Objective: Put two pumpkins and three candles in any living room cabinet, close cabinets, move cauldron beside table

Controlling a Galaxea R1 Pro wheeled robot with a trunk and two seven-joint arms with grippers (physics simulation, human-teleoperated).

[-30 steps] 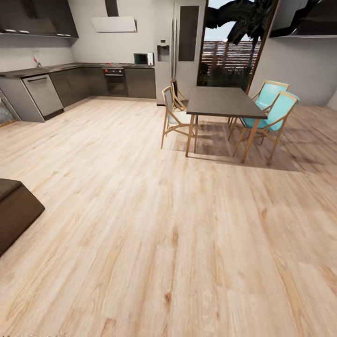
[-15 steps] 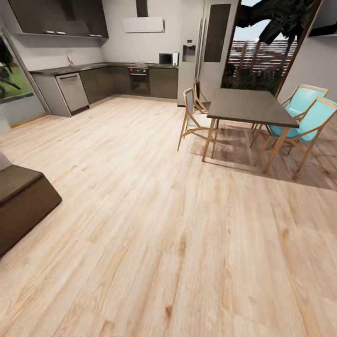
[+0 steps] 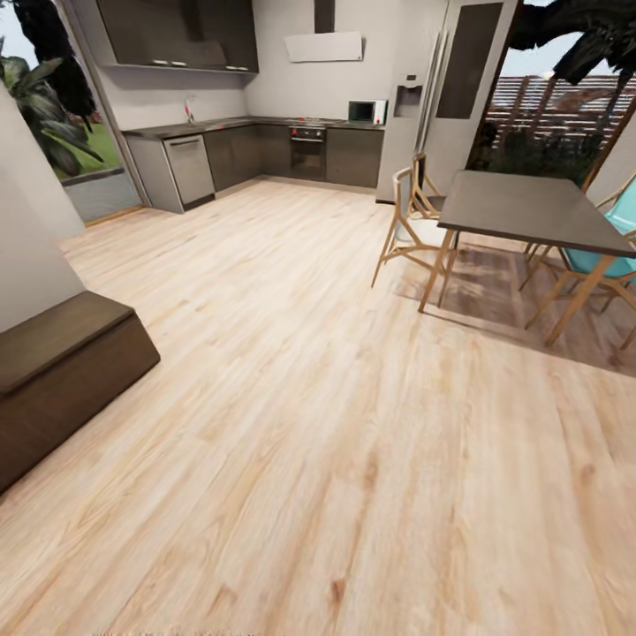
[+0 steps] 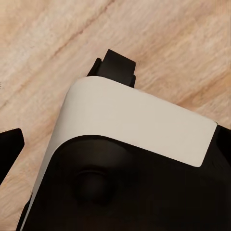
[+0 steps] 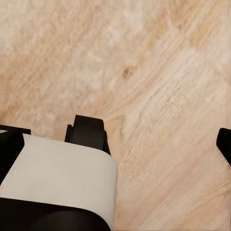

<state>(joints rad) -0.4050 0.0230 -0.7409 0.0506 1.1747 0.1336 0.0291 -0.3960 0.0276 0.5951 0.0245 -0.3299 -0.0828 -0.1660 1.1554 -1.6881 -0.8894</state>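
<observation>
Apparently we travel, searching for pumpkins and candles. Dark low cabinet at left, by wall; dining table ahead right. Left gripper and right gripper: finger spread unclear, nothing held. Next: locate task items.

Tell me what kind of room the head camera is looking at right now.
Looks like an open-plan kitchen and dining area in a home: a dark counter run with a built-in oven and microwave along the far wall, and a dark dining table with wooden chairs on light plank flooring.

White-and-black robot body over wooden floor
</observation>
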